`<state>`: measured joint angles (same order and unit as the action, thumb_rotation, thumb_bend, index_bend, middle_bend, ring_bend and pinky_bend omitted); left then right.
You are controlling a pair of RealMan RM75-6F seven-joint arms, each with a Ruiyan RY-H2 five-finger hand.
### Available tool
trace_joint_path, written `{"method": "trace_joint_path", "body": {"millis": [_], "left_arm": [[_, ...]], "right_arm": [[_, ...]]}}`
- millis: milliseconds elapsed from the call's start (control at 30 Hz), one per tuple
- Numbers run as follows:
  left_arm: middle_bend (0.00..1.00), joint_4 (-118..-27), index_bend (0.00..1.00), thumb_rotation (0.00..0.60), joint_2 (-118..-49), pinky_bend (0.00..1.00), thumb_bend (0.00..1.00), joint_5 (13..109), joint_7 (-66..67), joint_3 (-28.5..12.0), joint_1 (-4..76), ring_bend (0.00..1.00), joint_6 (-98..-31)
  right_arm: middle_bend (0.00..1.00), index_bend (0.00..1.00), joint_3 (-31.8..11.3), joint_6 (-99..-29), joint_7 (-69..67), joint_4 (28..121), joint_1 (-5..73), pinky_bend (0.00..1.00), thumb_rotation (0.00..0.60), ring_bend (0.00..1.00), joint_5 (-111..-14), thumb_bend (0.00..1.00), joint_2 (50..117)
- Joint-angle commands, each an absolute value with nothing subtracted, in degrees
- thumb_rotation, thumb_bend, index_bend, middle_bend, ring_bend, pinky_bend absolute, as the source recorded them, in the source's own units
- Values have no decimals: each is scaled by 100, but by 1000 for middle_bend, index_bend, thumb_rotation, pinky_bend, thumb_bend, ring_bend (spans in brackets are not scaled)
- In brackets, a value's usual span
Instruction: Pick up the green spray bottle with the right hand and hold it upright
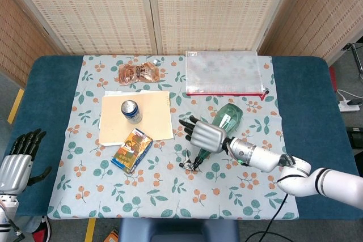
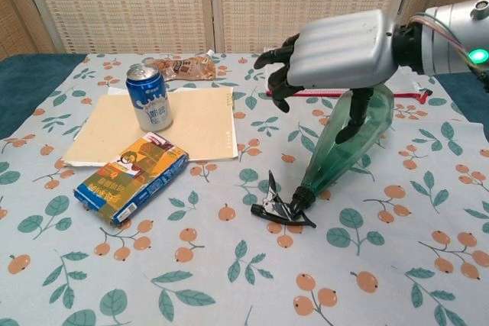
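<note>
One green spray bottle (image 2: 348, 139) lying on its side on the flowered surface (image 2: 229, 280), black trigger nozzle (image 2: 279, 208) toward the near edge. Right robot hand (image 2: 332, 51) above the bottle's body, fingers spread, thumb down beside the green plastic, nothing gripped. Blue drink can (image 2: 149, 97) well left of the bottle, upright on a manila folder (image 2: 199, 124). Left robot hand (image 1: 17, 165) far left of the bottle, off the cloth, fingers apart.
</note>
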<state>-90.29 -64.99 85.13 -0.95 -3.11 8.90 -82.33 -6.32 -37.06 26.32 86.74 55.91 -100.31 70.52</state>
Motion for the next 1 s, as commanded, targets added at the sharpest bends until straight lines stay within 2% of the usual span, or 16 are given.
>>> {"method": "trace_joint_path", "body": {"millis": [33,567,1000], "left_arm": [[0,-9043,0,600,-6498,0,233,8501,-83,-315,892,0,-8225],[0,-9029,0,600,-6519,0,233,8524,-8,-311,893,0,-8242],[0,-9015,0,600,-6522,0,234,8550,-24,-318,898,0,-8264]], "right_arm": [[274,370,-540,-3568,2865,8712,5536,237,600,35,-9818,0,6966],[301,415,-102,-3753,2982,8599,5438,237,600,47,-9898,0,7139],[300,426,101,-3820,2697,7973,5577,250,600,51,-10058,0,7677]]}}
